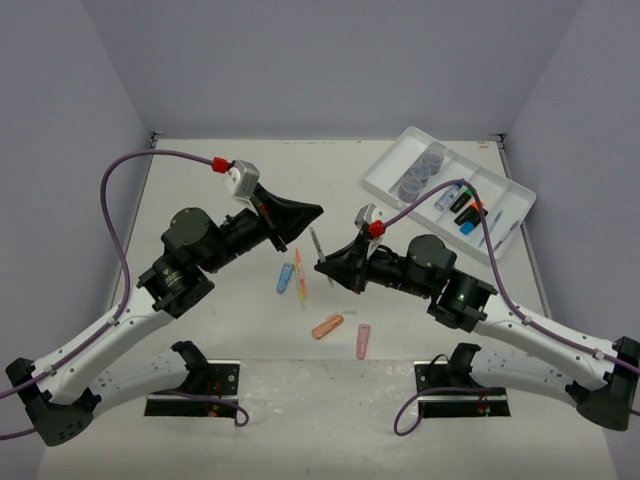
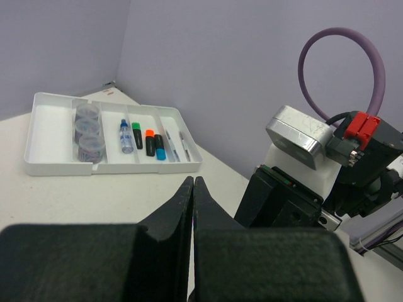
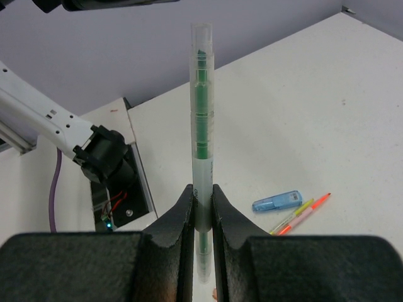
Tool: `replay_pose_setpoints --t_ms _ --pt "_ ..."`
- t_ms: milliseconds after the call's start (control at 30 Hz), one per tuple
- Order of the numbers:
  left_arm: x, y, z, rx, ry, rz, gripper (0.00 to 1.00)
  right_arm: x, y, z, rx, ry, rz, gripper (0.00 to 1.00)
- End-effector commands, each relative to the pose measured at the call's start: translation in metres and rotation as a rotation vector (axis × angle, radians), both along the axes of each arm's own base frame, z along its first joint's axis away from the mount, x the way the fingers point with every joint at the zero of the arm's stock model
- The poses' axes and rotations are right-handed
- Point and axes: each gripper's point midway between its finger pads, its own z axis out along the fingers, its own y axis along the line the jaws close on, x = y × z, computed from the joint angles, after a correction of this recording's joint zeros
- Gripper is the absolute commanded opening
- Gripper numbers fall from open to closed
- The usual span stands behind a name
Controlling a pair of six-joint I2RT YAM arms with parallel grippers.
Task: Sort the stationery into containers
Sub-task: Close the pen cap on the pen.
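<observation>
Robotics lab cell, by the look of it: plain lavender walls (image 1: 330, 60) box the white tabletop (image 1: 330, 410) on three sides, left arm (image 1: 100, 340) and right arm (image 1: 540, 325) bolted at its near edge.

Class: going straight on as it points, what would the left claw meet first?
Probably the wall beyond the white tray, though depth is unclear; the right arm's wrist lies close beside that line.
</observation>
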Motion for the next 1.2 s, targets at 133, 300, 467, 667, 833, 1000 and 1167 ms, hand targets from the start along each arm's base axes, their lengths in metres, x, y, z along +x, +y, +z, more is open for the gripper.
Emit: replay_pose_setpoints --t_ms 133,300,467,667,833,1000,1167 --pt "-0.004 0.0 0.021 -0.029 -0.055 -0.017 0.0 -0.001 0.001 0.014 0.042 -0.017 0.005 0.0" --pt "-0.007 -0.004 0.015 -0.034 -0.045 -0.044 0.0 0.001 -0.001 0.028 0.051 -0.041 -0.01 0.0" --pt "-0.011 -0.01 0.012 -0.038 -0.041 -0.086 0.0 0.004 0.001 0.037 0.053 -0.056 -0.017 0.0" --pt "-0.013 -0.013 0.008 -0.033 -0.037 -0.108 0.0 0.007 0.004 0.046 0.063 -0.068 -0.019 0.0" --pt "-0.014 -0.015 0.001 -0.027 -0.022 -0.124 0.0 0.011 0.003 0.059 0.079 -0.086 -0.04 0.0" --pt "-0.011 -0.011 -0.006 -0.017 -0.014 -0.09 0.0 0.017 -0.002 0.065 0.093 -0.088 -0.084 0.0" --pt "-0.009 -0.004 0.009 -0.016 -0.046 -0.054 0.0 0.029 -0.001 0.024 0.044 0.0 -0.128 0.0"
